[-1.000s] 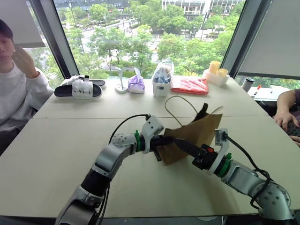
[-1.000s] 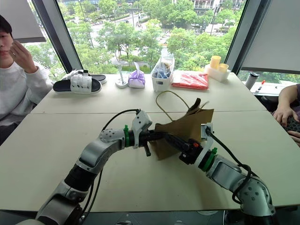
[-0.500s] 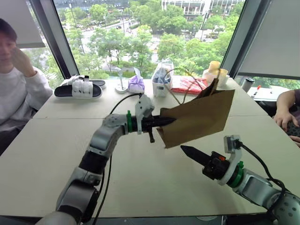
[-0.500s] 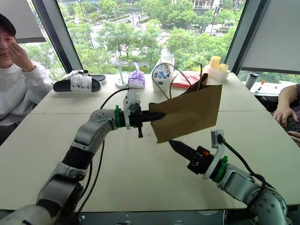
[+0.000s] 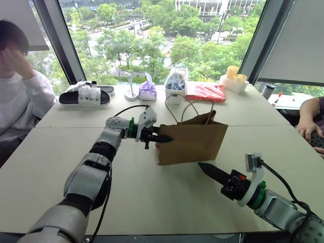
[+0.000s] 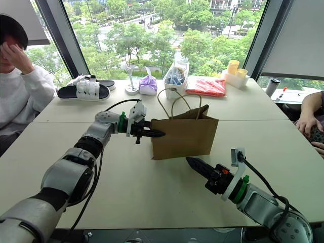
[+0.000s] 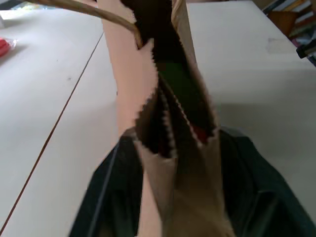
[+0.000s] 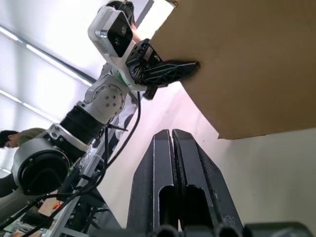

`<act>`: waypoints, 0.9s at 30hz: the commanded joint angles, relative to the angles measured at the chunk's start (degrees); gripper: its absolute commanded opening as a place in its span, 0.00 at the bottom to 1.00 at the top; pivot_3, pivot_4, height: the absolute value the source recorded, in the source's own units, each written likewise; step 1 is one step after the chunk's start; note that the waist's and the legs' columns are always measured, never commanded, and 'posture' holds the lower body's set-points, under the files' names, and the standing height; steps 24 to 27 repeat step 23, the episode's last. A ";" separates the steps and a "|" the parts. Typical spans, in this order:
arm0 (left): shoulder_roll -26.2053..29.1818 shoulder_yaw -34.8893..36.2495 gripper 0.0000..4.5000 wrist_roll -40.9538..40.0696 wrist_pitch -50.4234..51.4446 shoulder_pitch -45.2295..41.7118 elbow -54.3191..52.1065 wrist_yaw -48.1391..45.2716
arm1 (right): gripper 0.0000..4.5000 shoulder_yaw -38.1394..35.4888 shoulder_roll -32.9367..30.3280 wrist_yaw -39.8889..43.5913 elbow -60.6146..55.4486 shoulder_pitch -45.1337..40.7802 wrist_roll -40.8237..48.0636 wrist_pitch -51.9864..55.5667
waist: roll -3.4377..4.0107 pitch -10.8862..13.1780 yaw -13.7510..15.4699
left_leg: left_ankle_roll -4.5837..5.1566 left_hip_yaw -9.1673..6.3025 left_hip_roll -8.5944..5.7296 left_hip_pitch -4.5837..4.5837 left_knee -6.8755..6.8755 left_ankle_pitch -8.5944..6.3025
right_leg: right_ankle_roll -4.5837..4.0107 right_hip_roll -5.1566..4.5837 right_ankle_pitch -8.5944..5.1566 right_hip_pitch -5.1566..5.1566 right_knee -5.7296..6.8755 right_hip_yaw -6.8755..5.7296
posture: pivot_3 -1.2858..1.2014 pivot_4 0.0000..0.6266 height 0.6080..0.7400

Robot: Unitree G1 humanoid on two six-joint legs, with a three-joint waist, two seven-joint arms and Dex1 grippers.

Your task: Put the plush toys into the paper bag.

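Left eye view shows the paper bag [image 5: 191, 143] now standing upright on the table [image 5: 61, 167], where half a second ago it hung tilted in the air. The left gripper [image 5: 161, 138] sits at its upper edge, fingers spread on either side of the paper. Green and red show inside. The right gripper [image 5: 202, 166], pressed together, hangs in the air in front of the bag.

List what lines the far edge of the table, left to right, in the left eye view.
Black sandals → purple cloth bundle → clear plastic bag → red packet → yellow cups.
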 commanded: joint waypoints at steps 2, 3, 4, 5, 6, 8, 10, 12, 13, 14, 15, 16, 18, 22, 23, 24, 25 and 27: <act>0.77 1.37 0.91 2.67 -3.95 -1.61 1.12 1.92 | 0.00 -0.27 0.19 0.18 -1.48 -0.39 0.29 -0.59 | 0.00 0.00 -0.14 | 0.00 0.00 0.00 0.01 0.00 0.00 | 0.00 0.00 0.00 0.00 0.01 0.00 | 0.52 0.24 1.00; 1.30 1.76 0.91 2.95 -4.81 -1.62 1.06 2.75 | 0.00 -0.06 0.07 0.28 -1.26 -0.66 0.10 -0.44 | 0.00 0.00 -0.18 | 0.00 -0.01 0.00 0.01 0.00 0.00 | 0.00 0.00 0.00 -0.01 0.03 0.00 | 0.52 0.24 1.00; 1.90 2.54 0.91 2.73 -5.10 -1.68 0.71 3.38 | 0.00 0.06 -0.10 0.37 -1.19 -0.77 -0.01 -0.28 | -0.01 0.00 -0.22 | 0.00 -0.01 0.00 0.01 0.00 0.00 | 0.00 0.00 0.00 -0.03 0.06 0.00 | 0.52 0.24 1.00; 2.72 3.36 0.91 2.27 -5.12 -1.58 -0.16 3.59 | 0.00 0.14 -0.25 0.44 -1.17 -0.79 -0.14 -0.15 | 0.00 0.00 -0.30 | 0.00 -0.01 0.00 0.01 0.00 0.00 | 0.00 0.00 0.00 -0.03 0.06 0.00 | 0.52 0.24 1.00; 3.67 4.23 0.91 1.58 -4.80 -1.29 -1.43 3.42 | 0.00 0.21 -0.35 0.50 -1.13 -0.82 -0.20 -0.06 | 0.00 0.00 -0.39 | 0.00 -0.01 0.01 0.01 0.00 0.00 | 0.00 0.00 0.00 -0.03 0.07 0.00 | 0.52 0.24 1.00; 5.78 5.61 0.91 0.39 -3.37 0.48 -5.37 2.55 | 0.00 0.23 -0.65 0.61 -1.28 -0.51 -0.18 0.18 | 0.00 0.00 -0.49 | 0.00 -0.02 0.02 0.01 0.00 0.00 | 0.00 0.01 0.00 -0.06 0.09 0.00 | 0.52 0.24 1.00; 9.21 7.20 0.91 -1.00 -0.26 4.68 -12.63 2.31 | 0.00 0.52 -1.04 0.68 -1.20 -0.20 -0.70 0.58 | 0.03 -0.02 -0.97 | 0.00 -0.03 0.02 0.02 -0.02 0.00 | 0.00 0.01 0.00 -0.06 0.11 0.01 | 0.52 0.24 1.00; 12.45 9.30 0.91 -3.68 6.90 10.14 -22.41 3.41 | 0.00 0.41 -1.20 0.77 -0.94 0.11 -0.88 0.77 | 0.05 -0.03 -1.50 | 0.01 -0.08 0.05 0.06 -0.06 -0.01 | 0.00 0.01 0.00 -0.06 0.12 0.02 | 0.52 0.24 1.00; 13.78 10.34 0.91 -5.37 11.45 13.30 -27.83 4.25 | 0.00 0.31 -1.16 0.89 -0.74 0.12 -0.60 0.83 | 0.08 -0.04 -1.65 | 0.02 -0.18 0.07 0.08 -0.10 -0.01 | 0.00 0.01 0.00 -0.09 0.12 0.04 | 0.52 0.24 1.00; 15.26 11.48 0.91 -7.81 17.58 17.97 -35.27 5.36 | 0.00 0.30 -1.27 1.14 -0.56 0.06 -0.55 1.03 | 0.08 -0.05 -1.72 | 0.02 -0.19 0.08 0.08 -0.13 -0.01 | 0.00 0.01 0.00 -0.12 0.13 0.05 | 0.52 0.24 1.00; 16.45 12.50 0.91 -10.06 22.79 22.59 -42.31 6.61 | 0.00 0.26 -1.49 1.45 -0.47 0.04 -0.57 1.27 | 0.08 -0.05 -1.70 | 0.02 -0.20 0.11 0.09 -0.13 -0.01 | 0.00 0.01 0.00 -0.14 0.21 0.07 | 0.52 0.24 1.00; 17.62 13.87 0.91 -12.81 28.65 27.79 -50.09 8.71 | 0.00 0.20 -1.98 1.90 -0.36 -0.06 -0.79 1.64 | 0.11 -0.05 -1.85 | 0.01 -0.21 0.11 0.08 -0.12 -0.01 | 0.00 0.01 0.00 -0.16 0.22 0.08 | 0.52 0.24 1.00; 18.69 17.24 0.91 -18.24 39.54 35.92 -62.53 14.50 | 0.00 0.02 -3.37 2.73 -0.28 -0.32 -1.78 2.34 | 0.10 -0.05 -1.59 | 0.02 -0.22 0.19 0.09 -0.16 -0.02 | -0.01 -0.02 0.00 -0.18 0.25 0.16 | 0.52 0.24 1.00; 18.93 23.22 0.91 -26.35 53.03 50.00 -80.59 24.17 | 0.00 -0.57 -7.44 4.95 -0.63 -1.25 -2.75 4.02 | 0.08 -0.03 -0.70 | 0.01 -0.37 0.21 0.00 -0.09 -0.02 | -0.03 -0.02 -0.01 -0.06 0.07 0.14 | 0.52 0.24 1.00; 18.16 24.98 0.91 -28.58 55.57 54.22 -84.79 26.76 | 0.00 -0.63 -8.97 5.99 -0.66 -1.54 -3.48 4.69 | 0.08 -0.03 -0.70 | 0.01 -0.33 0.20 0.05 -0.09 -0.02 | -0.04 -0.04 -0.01 0.00 0.05 0.18 | 0.52 0.24 1.00; 18.16 24.98 0.91 -28.58 55.57 54.22 -84.79 26.76 | 0.00 -0.63 -8.97 5.99 -0.66 -1.54 -3.48 4.69 | 0.08 -0.03 -0.70 | 0.01 -0.33 0.20 0.05 -0.09 -0.02 | -0.04 -0.04 -0.01 0.00 0.05 0.18 | 0.52 0.24 1.00; 18.16 24.98 0.91 -28.58 55.57 54.22 -84.79 26.76 | 0.00 -0.63 -8.97 5.99 -0.66 -1.54 -3.48 4.69 | 0.08 -0.03 -0.70 | 0.01 -0.33 0.20 0.05 -0.09 -0.02 | -0.04 -0.04 -0.01 0.00 0.05 0.18 | 0.52 0.24 1.00; 18.16 24.98 0.91 -28.58 55.57 54.22 -84.79 26.76 | 0.00 -0.63 -8.97 5.99 -0.66 -1.54 -3.48 4.69 | 0.08 -0.03 -0.70 | 0.01 -0.33 0.20 0.05 -0.09 -0.02 | -0.04 -0.04 -0.01 0.00 0.05 0.18 | 0.52 0.24 1.00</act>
